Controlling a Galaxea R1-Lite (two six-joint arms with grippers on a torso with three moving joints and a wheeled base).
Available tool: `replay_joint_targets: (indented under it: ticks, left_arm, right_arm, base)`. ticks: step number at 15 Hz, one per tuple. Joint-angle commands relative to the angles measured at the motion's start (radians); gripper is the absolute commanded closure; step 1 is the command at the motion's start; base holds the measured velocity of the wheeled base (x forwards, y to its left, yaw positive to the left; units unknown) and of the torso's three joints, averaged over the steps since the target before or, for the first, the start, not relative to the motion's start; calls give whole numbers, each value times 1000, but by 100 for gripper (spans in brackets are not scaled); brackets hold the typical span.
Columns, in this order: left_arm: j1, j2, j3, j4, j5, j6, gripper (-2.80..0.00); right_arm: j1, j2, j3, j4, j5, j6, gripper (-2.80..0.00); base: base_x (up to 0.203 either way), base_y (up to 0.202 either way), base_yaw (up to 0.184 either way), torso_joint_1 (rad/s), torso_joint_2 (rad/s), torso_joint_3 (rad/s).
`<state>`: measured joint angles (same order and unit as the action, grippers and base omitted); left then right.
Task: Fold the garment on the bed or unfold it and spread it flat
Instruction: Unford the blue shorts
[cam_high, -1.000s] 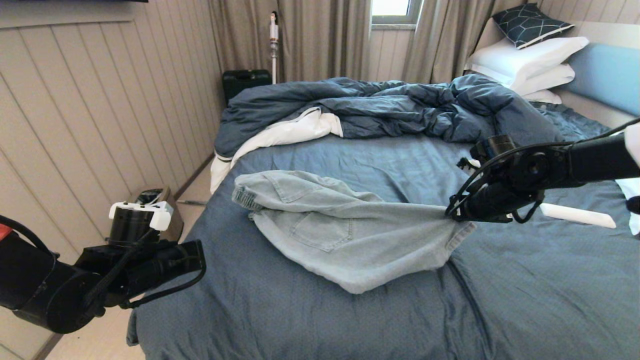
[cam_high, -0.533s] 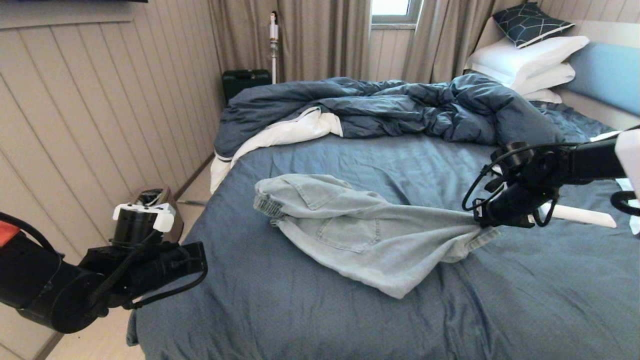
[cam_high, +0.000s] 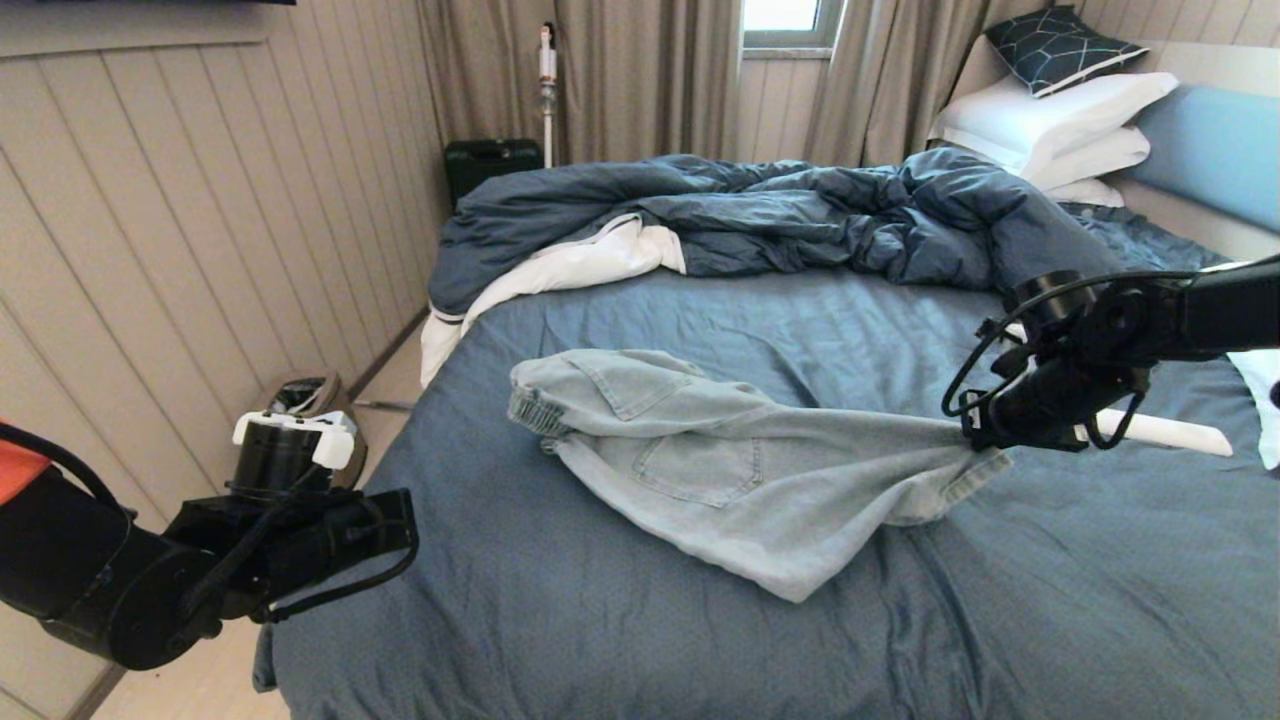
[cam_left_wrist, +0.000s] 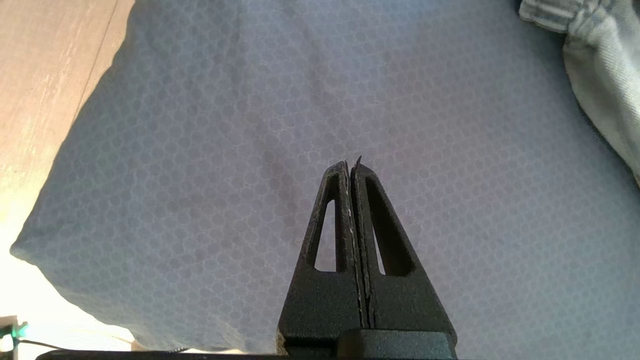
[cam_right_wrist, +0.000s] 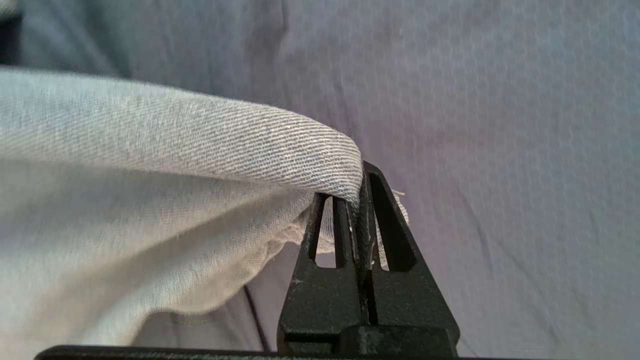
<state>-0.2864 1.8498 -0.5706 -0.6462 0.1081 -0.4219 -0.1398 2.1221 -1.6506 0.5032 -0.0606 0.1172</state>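
The pale blue denim shorts (cam_high: 730, 470) lie bunched on the slate-blue bed (cam_high: 600, 620), waistband toward the left and a patch pocket facing up. My right gripper (cam_high: 975, 440) is shut on a leg hem at the garment's right end, holding that edge a little above the sheet and stretching the cloth taut. The right wrist view shows denim (cam_right_wrist: 200, 150) folded over and pinched between the fingers (cam_right_wrist: 361, 195). My left gripper (cam_left_wrist: 352, 165) is shut and empty, hovering over bare sheet by the bed's near left corner, with the garment's waistband (cam_left_wrist: 595, 60) off to one side.
A dark blue duvet with white lining (cam_high: 760, 215) is heaped across the far half of the bed. White pillows (cam_high: 1050, 125) and a patterned cushion (cam_high: 1060, 45) rest against the headboard (cam_high: 1215, 150). A white object (cam_high: 1165, 432) lies behind the right gripper. Floor and panelled wall lie left.
My right gripper has pulled the hem to the right, dragging the whole garment that way across the sheet. The left arm has barely shifted.
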Motion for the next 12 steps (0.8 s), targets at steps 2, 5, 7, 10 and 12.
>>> replay_joint_targets:
  ticks: [2, 5, 7, 10, 12]
  left_arm:
    - [-8, 1, 8, -25, 2, -3, 0]
    - [-13, 9, 26, -88, 5, 0, 0]
    - [-13, 14, 26, -90, 7, 0, 0]
    - [-13, 12, 25, -90, 7, 0, 0]
    - [-13, 12, 26, -90, 7, 0, 0]
  right_arm:
    - [-23, -20, 3, -5, 0, -14, 0]
    - [-33, -9, -34, 1, -2, -24, -39]
    - [-33, -9, -36, -2, -1, -29, -280]
    - [-74, -20, -36, -3, 1, -31, -280]
    - [-94, -51, -11, -4, 7, -30, -280]
  base:
    - [0, 0, 0, 0, 0, 0]
    - [0, 0, 0, 0, 0, 0]
    - [0, 0, 0, 0, 0, 0]
    - [0, 0, 0, 0, 0, 0]
    - [0, 0, 0, 0, 0, 0]
